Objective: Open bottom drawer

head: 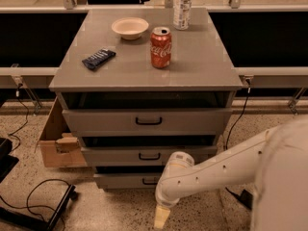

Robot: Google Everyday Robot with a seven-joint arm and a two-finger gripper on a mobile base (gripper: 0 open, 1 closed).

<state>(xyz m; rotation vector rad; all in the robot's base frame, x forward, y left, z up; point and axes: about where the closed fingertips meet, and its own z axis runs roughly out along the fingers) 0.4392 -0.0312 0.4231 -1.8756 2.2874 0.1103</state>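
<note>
The grey cabinet has three drawers. The bottom drawer (120, 180) is the lowest and shortest front, just above the floor, and it stands out only slightly. Its small black handle (147, 181) is partly hidden by my arm. My gripper (161, 217) points down at the floor, in front of and below the bottom drawer, just right of the handle. It holds nothing that I can see. The white arm (216, 170) comes in from the right and crosses the right part of the drawer front.
The middle drawer (110, 156) and the top drawer (106, 121) sit above. On the cabinet top are a cola can (160, 47), a bowl (130, 27), a bottle (182, 4) and a dark snack bar (98, 58). A cardboard box (55, 146) and cables (38, 186) lie on the left.
</note>
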